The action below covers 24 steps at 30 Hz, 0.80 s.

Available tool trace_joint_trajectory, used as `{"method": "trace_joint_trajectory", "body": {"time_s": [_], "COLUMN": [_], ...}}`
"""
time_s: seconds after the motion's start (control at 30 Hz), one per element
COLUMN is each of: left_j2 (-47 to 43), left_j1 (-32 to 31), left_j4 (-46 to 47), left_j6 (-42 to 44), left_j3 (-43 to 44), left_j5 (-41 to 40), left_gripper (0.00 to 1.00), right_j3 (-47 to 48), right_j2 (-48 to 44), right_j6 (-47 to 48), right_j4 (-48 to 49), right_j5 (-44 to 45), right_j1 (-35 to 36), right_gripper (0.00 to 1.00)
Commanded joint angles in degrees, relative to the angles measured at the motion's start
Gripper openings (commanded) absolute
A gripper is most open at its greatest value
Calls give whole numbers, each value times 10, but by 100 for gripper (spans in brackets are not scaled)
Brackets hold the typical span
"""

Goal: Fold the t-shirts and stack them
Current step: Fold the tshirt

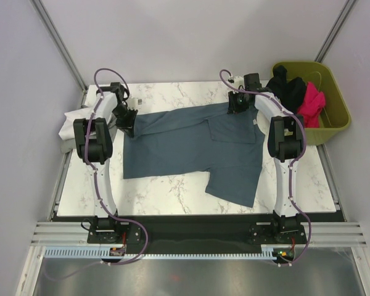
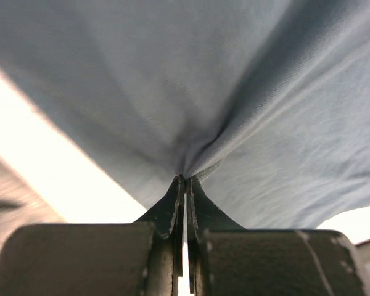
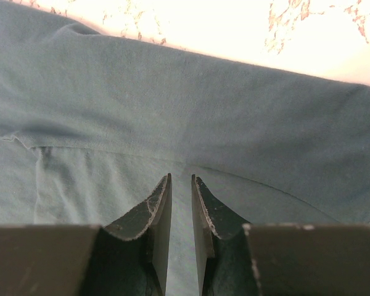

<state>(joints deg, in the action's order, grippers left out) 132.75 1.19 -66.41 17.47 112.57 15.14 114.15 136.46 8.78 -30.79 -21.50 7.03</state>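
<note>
The slate blue-grey t-shirt [image 1: 191, 145] lies spread across the middle of the table, one sleeve reaching toward the near edge. My left gripper [image 1: 128, 121] is at its far left corner. In the left wrist view it [image 2: 185, 179] is shut on a bunched pinch of the shirt [image 2: 234, 80]. My right gripper [image 1: 236, 103] is at the shirt's far right corner. In the right wrist view it [image 3: 180, 177] stands narrowly open over the flat cloth [image 3: 172, 105], holding nothing. A white shirt [image 1: 71, 126] lies at the table's left edge. Black [image 1: 288, 88] and magenta-pink [image 1: 311, 105] shirts sit in the bin.
The olive-green plastic bin [image 1: 339, 120] stands at the far right, off the table's corner. Bare marble tabletop [image 1: 166, 191] shows in front of the shirt and along the far edge. Grey walls close in on both sides.
</note>
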Motion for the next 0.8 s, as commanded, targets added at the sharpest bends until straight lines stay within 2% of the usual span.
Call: {"method": "trace_joint_trajectory", "body": {"time_s": [0.0,0.23,0.4,0.53,0.63,0.77], "left_j2": [-63,-74,-72,-78,-101,-114], "left_j1": [2,3,-2,-5,-6,-5], "left_j4": [19,28,14,-29,-50,-59], "left_j6": [43,109,141,153,141,110], "left_j3": [37,41,50,53,48,55], "left_j5": [-59,-137,-142,-101,-52,-14], "left_gripper": [2,4,6,24,32,36], "right_j3": [20,20,17,16,15,19], "right_j2": [-12,-9,-9,-8,-8,-2], "right_j6": [3,2,2,3,5,2], "right_j4": [9,9,11,10,10,12], "right_j5": [1,0,1,4,8,7], "right_j1": [2,4,4,4,4,4], "right_gripper": [27,27,27,26,26,26]}}
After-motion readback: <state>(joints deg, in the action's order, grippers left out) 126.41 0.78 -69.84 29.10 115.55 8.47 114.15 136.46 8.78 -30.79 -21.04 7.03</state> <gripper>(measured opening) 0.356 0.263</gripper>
